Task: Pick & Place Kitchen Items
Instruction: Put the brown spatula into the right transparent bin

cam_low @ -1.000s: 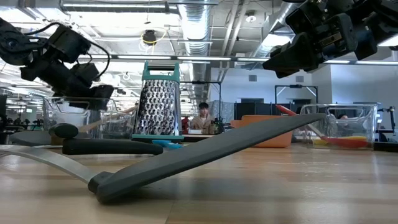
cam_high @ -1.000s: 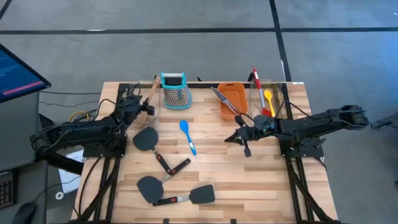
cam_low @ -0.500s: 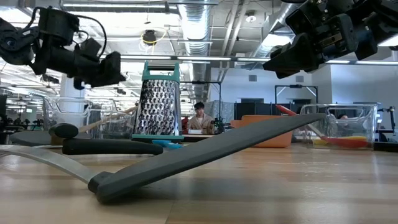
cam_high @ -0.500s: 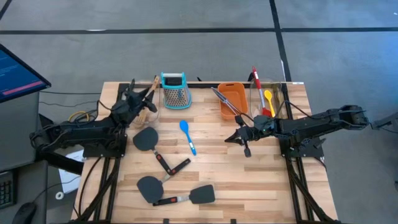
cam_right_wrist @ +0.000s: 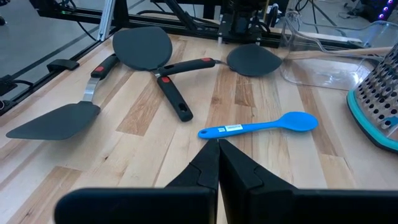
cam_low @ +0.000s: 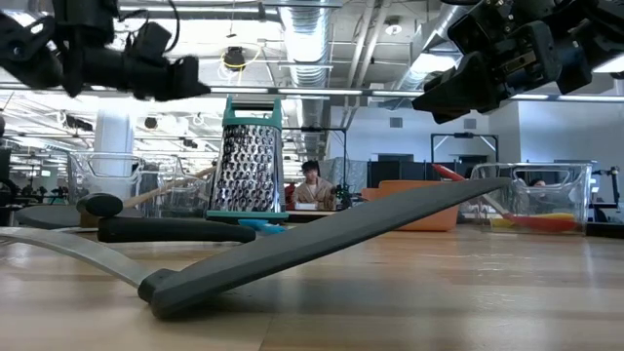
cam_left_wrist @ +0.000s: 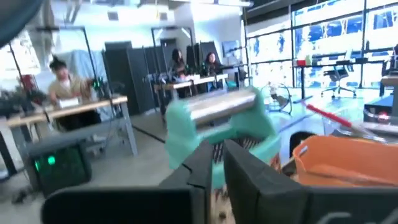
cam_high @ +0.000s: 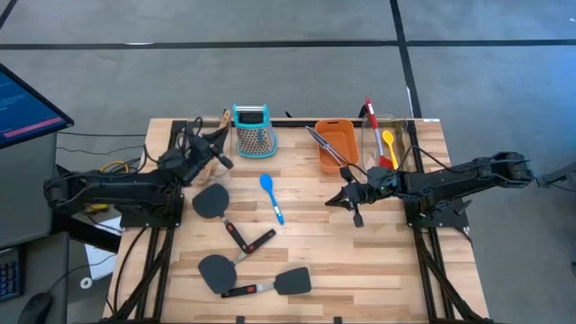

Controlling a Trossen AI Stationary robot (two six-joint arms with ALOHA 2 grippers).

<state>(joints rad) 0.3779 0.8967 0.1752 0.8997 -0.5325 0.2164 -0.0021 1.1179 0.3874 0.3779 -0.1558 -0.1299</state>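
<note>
The left gripper is seen raised above the worktop near its back left corner, just beside the teal-topped grater; in the left wrist view its fingers are drawn almost together, with nothing seen between them. The right gripper is held over the right half of the worktop, its fingers pressed closed and empty, pointed toward the blue spoon. The blue spoon is laid on the wood near the middle, below the grater. Three black spatulas are spread across the front left part of the worktop, their handles crossing. A wooden turner is propped in a clear container at the back left. The silver tongs are rested across the orange tub, and the red spoon and the yellow spoon are placed in a clear bin at the back right.
</note>
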